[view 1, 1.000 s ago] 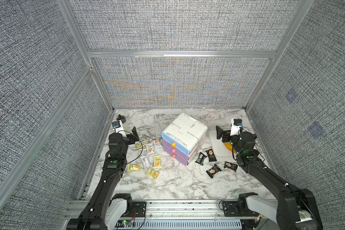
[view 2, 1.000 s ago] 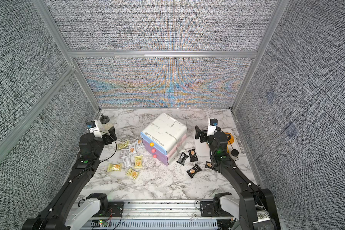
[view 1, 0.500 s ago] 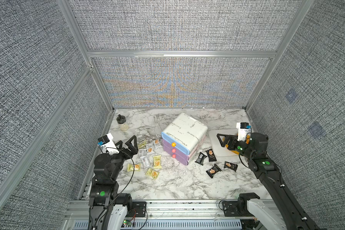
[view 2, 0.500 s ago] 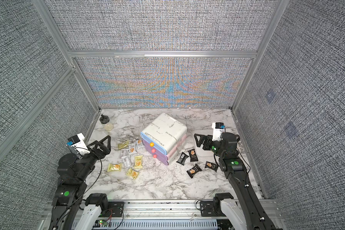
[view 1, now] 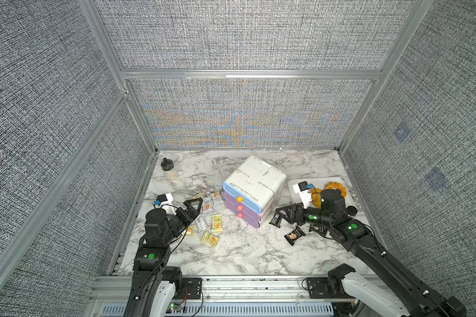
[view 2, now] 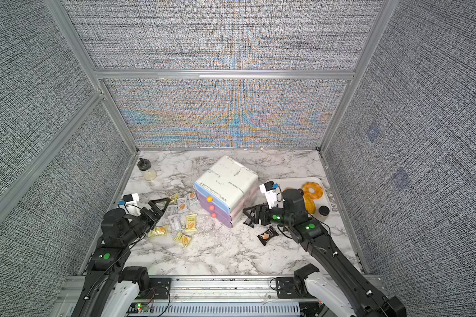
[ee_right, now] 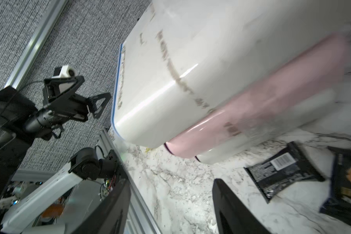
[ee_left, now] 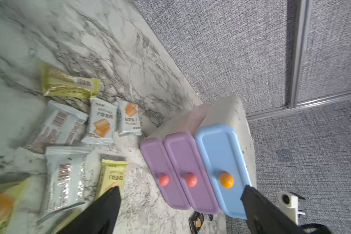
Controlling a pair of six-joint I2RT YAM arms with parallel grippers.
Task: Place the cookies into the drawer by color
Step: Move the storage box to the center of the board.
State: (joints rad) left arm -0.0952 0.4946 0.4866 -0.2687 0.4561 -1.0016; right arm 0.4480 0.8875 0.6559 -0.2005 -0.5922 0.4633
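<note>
Marbled tabletop (view 1: 231, 255), glossy boxy drawer (view 1: 259, 178), flat cookies (view 1: 216, 221), seemingly foil-wrapped.

The left gripper (view 1: 193, 209) hovers well above the table, jaws spread wide; the right gripper (view 1: 279, 216), also well above it, has narrower-set jaws holding nothing.

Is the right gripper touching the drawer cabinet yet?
Apart. The right wrist view shows a strip of bare marble table between the fingertips of the right gripper and the near corner of the drawer cabinet.
</note>
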